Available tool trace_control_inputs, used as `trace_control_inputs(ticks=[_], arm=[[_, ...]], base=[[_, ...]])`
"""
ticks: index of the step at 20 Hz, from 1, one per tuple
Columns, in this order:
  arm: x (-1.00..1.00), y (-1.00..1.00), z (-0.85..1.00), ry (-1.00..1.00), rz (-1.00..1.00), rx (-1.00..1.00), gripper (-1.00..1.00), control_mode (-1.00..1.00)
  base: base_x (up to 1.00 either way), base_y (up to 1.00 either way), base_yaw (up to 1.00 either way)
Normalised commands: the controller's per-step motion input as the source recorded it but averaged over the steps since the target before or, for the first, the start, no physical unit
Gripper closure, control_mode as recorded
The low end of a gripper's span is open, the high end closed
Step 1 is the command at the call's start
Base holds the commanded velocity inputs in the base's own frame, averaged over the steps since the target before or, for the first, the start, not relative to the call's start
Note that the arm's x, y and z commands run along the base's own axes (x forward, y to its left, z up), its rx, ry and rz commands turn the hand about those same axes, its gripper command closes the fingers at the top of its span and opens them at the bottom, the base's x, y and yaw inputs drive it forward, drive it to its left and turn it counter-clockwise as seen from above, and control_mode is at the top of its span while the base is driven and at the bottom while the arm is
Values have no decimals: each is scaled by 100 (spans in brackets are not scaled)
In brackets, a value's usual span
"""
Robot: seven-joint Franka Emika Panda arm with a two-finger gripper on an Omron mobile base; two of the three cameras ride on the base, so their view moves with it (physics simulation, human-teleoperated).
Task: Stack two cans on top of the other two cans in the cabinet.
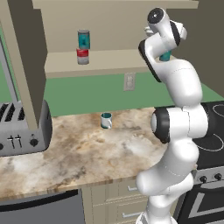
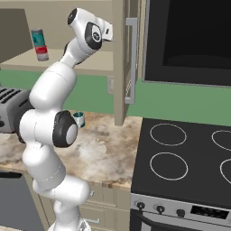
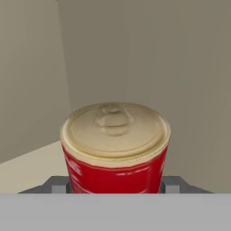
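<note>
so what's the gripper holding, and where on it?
A red can, gripped low on its sides between the two fingers, lid facing the hand camera, inside the cabinet.

The white arm rises from its base in a tall S-curve, dark elbow joint bent at mid-height, upper links reaching up and forward with the wrist at the top. From the hand camera, the tool (image 3: 115, 185) shows its two grey fingertips (image 3: 57, 184) set either side of a red can (image 3: 115, 153), closed against its sides.
</note>
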Motion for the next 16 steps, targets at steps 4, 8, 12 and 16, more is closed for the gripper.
trace_control_inputs(ticks=[4,8,12,16], arm=[[0,2,1,0,0,0,100,-100],[0,6,0,0,0,0,100,-100],[0,10,0,0,0,0,100,-100],[0,11,0,0,0,0,100,-100]], base=[[0,0,0],[0,0,0],[0,0,0],[0,0,0]])
